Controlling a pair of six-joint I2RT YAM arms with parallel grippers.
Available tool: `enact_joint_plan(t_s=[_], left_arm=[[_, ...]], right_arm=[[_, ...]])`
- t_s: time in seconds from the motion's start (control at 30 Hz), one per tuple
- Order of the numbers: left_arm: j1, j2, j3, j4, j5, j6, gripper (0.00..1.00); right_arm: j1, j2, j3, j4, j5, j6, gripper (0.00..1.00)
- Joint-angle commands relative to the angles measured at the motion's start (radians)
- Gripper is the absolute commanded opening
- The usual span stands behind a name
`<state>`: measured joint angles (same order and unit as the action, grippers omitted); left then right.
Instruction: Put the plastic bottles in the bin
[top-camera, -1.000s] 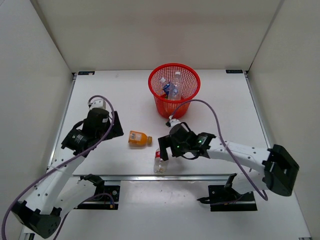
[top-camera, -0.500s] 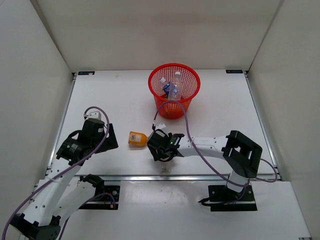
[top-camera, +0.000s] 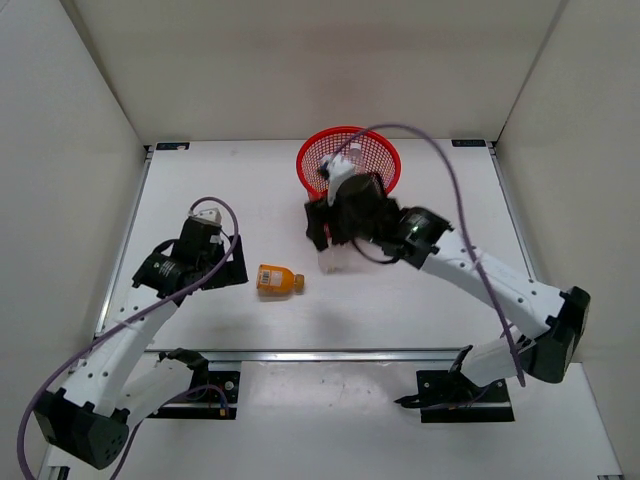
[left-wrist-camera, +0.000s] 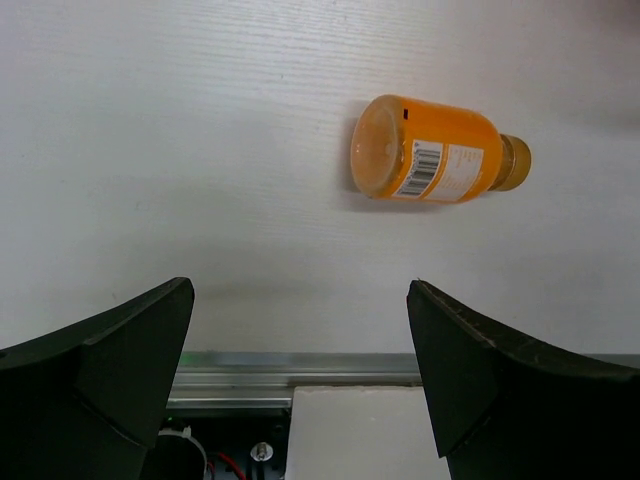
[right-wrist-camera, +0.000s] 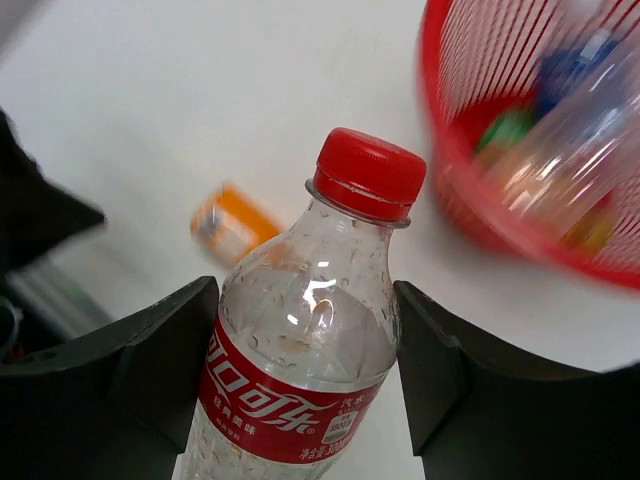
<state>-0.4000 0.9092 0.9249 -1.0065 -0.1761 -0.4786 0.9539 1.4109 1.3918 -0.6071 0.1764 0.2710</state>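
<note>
The right tool (right-wrist-camera: 300, 300) pinches the red-labelled cola bottle (right-wrist-camera: 305, 375) by its body, red cap away from the wrist, holding it above the table (top-camera: 200, 180) just beside the red mesh bin (top-camera: 392, 165). Blurred bottles lie inside the bin. The left tool (left-wrist-camera: 300, 300) hangs spread wide near an orange-filled bottle (left-wrist-camera: 430, 163), which lies on its side on the table.

The red-labelled cola bottle (right-wrist-camera: 300, 370), clear with a red cap, is held clamped in the right pincer (right-wrist-camera: 305, 400), clear of the worktop (top-camera: 200, 200) and near the red mesh bin (right-wrist-camera: 437, 140). One orange-filled bottle (left-wrist-camera: 432, 160) is laid on its side on the worktop. Several bottles (right-wrist-camera: 560, 150), blurred, are contained in the bin.
</note>
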Motion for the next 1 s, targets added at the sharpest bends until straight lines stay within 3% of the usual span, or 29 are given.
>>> enact_joint_plan(t_s=[0.0,0.07,0.27,0.47,0.53,0.63,0.7,0.97], left_arm=[[0.024,0.042,0.051,0.075,0.036,0.041,0.99],[0.029,0.071,0.068,0.089,0.049,0.058,0.99],[0.021,0.184,0.144,0.117,0.117,0.156,0.98],[0.007,0.313,0.179,0.229,0.251,0.196,0.99],[-0.008,0.365,0.196,0.235,0.262,0.221,0.99],[-0.02,0.468,0.242,0.229,0.289,0.268,0.99],[-0.028,0.525,0.29,0.236,0.299,0.29,0.98],[-0.076,0.704,0.31,0.241,0.332,0.394,0.99]], right_arm=[[-0.128,-0.02,0.162,0.099,-0.133,-0.2,0.25],[-0.245,0.044,0.231,0.142,-0.199,-0.257,0.26],[-0.441,0.238,0.415,0.184,-0.259,-0.329,0.27],[-0.575,0.362,0.454,0.211,-0.362,-0.28,0.41],[-0.595,0.387,0.452,0.213,-0.368,-0.273,0.5],[-0.606,0.39,0.457,0.213,-0.37,-0.276,0.89],[-0.61,0.373,0.443,0.224,-0.351,-0.277,1.0],[-0.656,0.241,0.314,0.24,-0.342,-0.214,0.99]])
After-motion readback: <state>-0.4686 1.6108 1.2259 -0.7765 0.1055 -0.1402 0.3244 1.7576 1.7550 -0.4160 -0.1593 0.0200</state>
